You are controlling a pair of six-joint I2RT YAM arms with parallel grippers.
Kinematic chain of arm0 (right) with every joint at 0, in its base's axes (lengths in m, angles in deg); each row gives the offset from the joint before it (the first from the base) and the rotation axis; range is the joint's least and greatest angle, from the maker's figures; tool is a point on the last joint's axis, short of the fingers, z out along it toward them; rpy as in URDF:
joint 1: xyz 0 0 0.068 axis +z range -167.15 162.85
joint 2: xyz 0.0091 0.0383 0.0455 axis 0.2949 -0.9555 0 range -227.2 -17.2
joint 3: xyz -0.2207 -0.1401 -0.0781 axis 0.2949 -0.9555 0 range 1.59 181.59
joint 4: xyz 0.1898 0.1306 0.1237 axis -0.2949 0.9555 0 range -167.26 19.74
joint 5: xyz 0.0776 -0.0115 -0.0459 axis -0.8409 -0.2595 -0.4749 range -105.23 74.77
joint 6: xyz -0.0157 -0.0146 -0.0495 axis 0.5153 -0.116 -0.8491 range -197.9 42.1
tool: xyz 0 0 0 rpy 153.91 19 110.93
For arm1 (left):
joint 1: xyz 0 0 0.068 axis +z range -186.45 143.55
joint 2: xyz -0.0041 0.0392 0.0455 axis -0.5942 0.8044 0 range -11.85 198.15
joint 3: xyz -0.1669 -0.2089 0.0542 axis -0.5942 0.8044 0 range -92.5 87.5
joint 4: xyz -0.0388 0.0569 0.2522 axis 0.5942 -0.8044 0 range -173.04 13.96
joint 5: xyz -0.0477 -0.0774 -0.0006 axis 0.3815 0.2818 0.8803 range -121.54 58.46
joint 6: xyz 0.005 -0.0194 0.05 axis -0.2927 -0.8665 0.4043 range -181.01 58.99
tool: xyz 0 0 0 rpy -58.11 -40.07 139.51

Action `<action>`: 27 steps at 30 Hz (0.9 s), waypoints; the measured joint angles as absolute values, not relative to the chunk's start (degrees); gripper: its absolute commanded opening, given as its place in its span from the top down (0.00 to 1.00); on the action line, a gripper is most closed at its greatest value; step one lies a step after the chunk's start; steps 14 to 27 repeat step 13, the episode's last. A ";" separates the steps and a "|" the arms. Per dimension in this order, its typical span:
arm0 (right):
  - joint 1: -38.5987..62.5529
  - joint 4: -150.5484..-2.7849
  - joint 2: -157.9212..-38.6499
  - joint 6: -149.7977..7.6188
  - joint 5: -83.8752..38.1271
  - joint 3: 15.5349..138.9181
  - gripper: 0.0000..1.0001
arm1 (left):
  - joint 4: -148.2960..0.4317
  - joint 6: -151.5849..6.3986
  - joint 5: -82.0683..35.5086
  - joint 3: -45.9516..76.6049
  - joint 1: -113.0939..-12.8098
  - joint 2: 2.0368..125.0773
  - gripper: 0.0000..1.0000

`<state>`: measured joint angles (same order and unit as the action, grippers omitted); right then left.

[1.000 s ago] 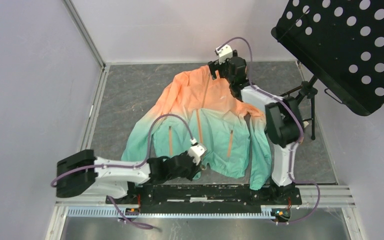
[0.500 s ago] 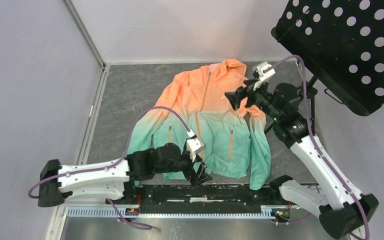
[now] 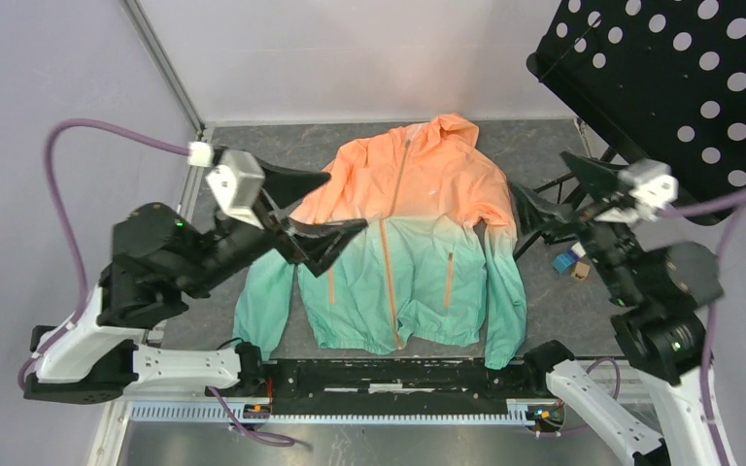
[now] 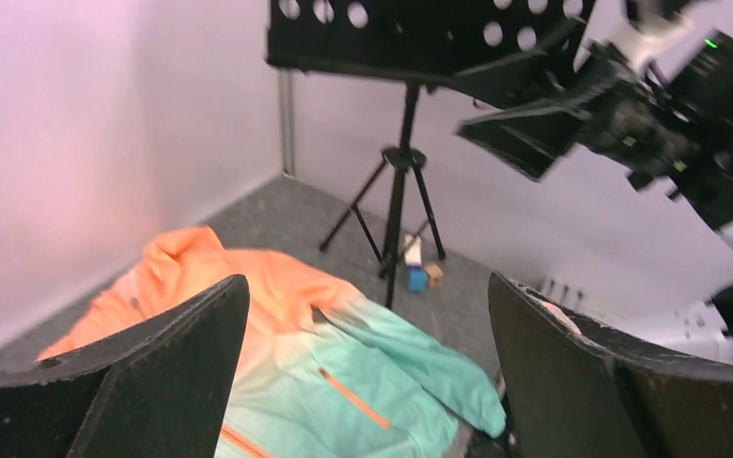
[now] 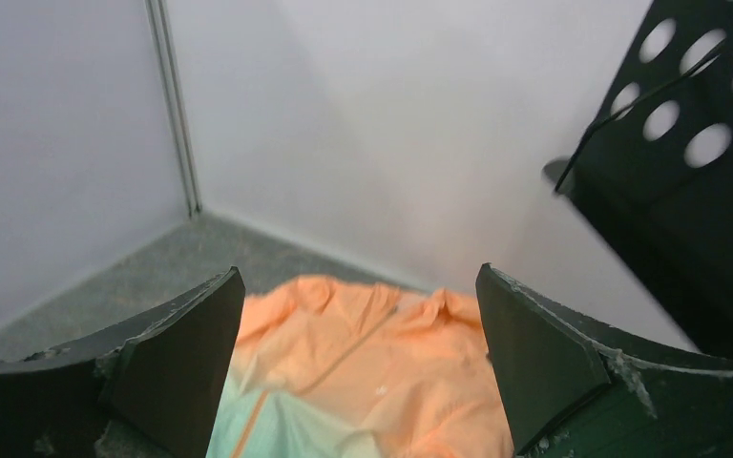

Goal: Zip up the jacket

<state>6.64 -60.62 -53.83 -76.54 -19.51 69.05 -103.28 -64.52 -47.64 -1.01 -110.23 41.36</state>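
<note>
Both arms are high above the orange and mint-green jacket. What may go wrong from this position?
1. The open right gripper hangs close to the black tripod of the perforated music stand; swinging down, it could probably strike a leg.
2. One mint-green sleeve of the thin orange-to-mint hooded jacket reaches the black rail beside the right arm's base, so that arm may snag it.

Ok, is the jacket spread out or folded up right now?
Spread out. The jacket lies flat, front up, sleeves down each side, hood at the far end.
</note>
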 measured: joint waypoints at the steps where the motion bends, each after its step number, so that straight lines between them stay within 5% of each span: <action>1: 6.64 -61.54 -52.36 -76.54 -18.89 69.91 0.02 | -102.95 -63.54 -48.47 -2.54 -110.16 41.34 0.00; 27: 6.58 -74.04 -43.36 -74.26 -15.33 66.63 0.02 | -98.67 -57.16 -52.36 -6.76 -110.16 36.90 0.00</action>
